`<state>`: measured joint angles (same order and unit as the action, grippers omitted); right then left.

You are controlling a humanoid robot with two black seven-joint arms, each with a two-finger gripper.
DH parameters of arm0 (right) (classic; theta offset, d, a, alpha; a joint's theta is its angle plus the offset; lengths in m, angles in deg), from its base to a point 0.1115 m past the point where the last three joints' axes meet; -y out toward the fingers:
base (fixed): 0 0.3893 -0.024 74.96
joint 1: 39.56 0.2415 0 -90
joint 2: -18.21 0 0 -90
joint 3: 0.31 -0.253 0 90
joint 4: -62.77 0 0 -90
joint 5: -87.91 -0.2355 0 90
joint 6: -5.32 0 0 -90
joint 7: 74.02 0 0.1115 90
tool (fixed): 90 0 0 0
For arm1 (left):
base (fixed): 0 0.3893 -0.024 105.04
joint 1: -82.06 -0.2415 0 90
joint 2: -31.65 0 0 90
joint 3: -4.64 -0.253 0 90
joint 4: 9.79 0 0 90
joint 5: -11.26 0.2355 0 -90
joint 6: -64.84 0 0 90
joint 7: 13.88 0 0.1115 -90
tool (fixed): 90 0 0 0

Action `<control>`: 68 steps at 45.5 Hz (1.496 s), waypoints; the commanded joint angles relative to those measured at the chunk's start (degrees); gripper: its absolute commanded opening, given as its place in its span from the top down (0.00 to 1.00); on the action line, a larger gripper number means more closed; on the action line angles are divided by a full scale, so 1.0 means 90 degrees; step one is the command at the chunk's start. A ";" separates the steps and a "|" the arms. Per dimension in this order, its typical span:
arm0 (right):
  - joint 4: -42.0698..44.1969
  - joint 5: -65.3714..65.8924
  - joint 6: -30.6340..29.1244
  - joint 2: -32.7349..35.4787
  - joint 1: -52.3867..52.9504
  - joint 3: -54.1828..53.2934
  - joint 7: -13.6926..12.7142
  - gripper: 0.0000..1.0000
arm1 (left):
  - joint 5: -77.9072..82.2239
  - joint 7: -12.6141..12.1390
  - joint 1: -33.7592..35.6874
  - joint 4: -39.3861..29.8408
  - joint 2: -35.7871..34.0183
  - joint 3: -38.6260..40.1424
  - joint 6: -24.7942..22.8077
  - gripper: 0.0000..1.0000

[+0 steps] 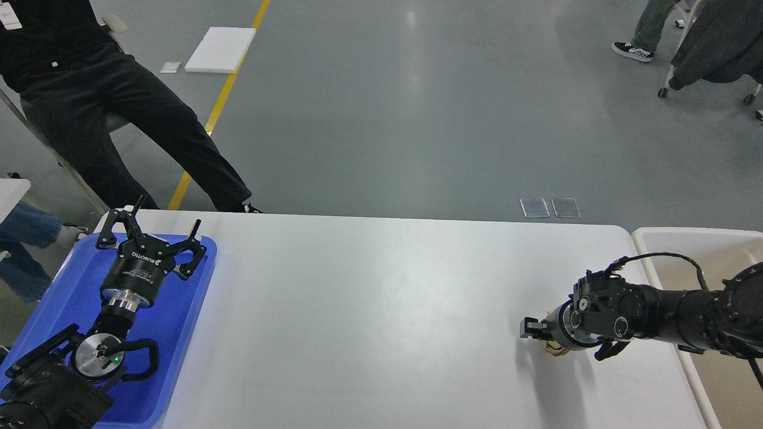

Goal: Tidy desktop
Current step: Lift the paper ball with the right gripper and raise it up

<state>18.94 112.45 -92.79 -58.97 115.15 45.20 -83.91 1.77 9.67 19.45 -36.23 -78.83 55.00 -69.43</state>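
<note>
Head view, looking forward and down: the white desktop (369,310) fills the middle of the frame, its far edge running across below a grey floor (417,119). At its left end sits a blue tray (179,333), and my left gripper (158,235) hangs over the tray's far part with its two black fingers spread wide apart and nothing between them. My right arm reaches in from the right edge, low over the desktop's right part; my right gripper (533,329) points nearly straight down and is seen nearly end-on, dark and small, so I cannot tell whether its fingers are apart or together. A small brownish item (557,350) shows just beneath it, touching or nearly touching the tabletop, too hidden by the wrist to identify, and I cannot say whether it is gripped. A beige bin (697,250) stands just beside the desktop's right end, cut off by the frame. Beyond the table, a person in black trousers (119,119) sits at the far left corner, head out of frame; a white foam slab (220,49) lies by a yellow floor line (217,107). Another person's shoe (633,52) and a wheeled chair (715,47) are cropped at top right.
</note>
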 commanded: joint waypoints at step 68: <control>-0.4251 -0.0431 -0.3552 0.1984 0.7830 0.1106 0.0015 1.00 | 0.0000 -0.0009 0.0003 -0.0001 0.0010 0.0000 -0.0003 0.01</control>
<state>-18.62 108.82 -120.24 -42.38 178.74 54.25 -83.79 1.77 9.58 19.50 -36.24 -78.74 55.00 -69.46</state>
